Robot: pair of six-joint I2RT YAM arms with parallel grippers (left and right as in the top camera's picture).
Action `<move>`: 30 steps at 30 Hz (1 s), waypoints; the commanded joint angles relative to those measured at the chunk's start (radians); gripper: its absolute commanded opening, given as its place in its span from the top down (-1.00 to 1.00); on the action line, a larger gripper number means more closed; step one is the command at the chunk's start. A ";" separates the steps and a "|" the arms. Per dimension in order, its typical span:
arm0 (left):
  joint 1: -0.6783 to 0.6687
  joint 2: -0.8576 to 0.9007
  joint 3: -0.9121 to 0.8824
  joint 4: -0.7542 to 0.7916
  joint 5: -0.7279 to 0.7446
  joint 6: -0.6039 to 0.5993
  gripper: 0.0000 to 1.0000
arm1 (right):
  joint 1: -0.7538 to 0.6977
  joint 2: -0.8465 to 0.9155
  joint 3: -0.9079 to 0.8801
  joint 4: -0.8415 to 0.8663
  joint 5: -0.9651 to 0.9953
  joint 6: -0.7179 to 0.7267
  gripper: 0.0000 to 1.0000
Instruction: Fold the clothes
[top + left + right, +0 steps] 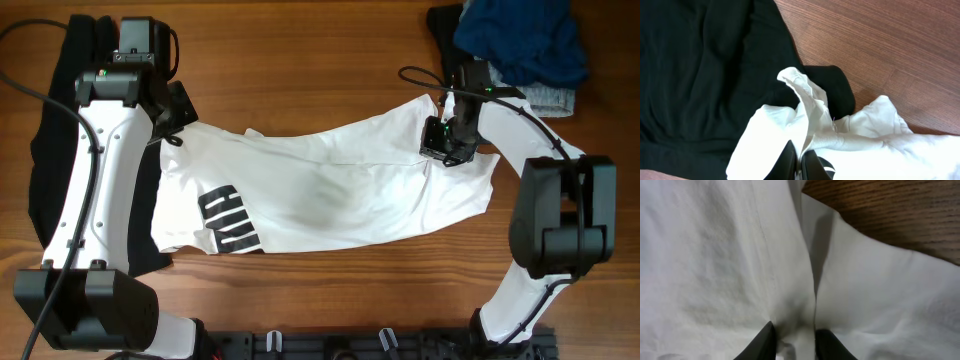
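Note:
A white T-shirt [330, 195] with a black striped print [230, 220] lies stretched across the middle of the table. My left gripper [172, 130] is shut on its left edge; the left wrist view shows the jaws [800, 161] pinching a white fold [810, 107]. My right gripper [447, 142] is part open around a bunched fold at the shirt's right end; the right wrist view shows the jaws [795, 342] with fabric [715, 255] between them. A plain black garment [60, 150] lies under the left arm and fills the left part of the left wrist view [700, 70].
A pile of blue and grey clothes [525, 45] sits at the back right corner. Bare wooden table [300, 60] shows behind and in front of the shirt. Cables run along both arms.

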 commanded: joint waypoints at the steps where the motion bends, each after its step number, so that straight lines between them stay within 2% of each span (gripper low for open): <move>1: 0.006 -0.004 -0.003 -0.001 0.002 -0.017 0.92 | -0.002 -0.032 0.022 -0.005 -0.016 -0.021 0.51; 8: 0.006 -0.004 -0.003 -0.005 0.002 -0.017 0.92 | -0.002 -0.032 0.022 -0.006 -0.016 -0.022 0.92; 13: 0.006 -0.004 -0.003 -0.005 0.001 -0.017 0.92 | -0.002 -0.032 0.024 -0.009 -0.015 -0.023 0.90; 24: 0.006 -0.004 -0.003 -0.012 0.001 -0.017 0.92 | -0.002 -0.122 0.167 -0.168 0.039 -0.074 0.91; 30: 0.006 -0.004 -0.003 -0.012 0.001 -0.017 0.92 | -0.002 -0.129 0.175 -0.191 0.069 -0.071 0.90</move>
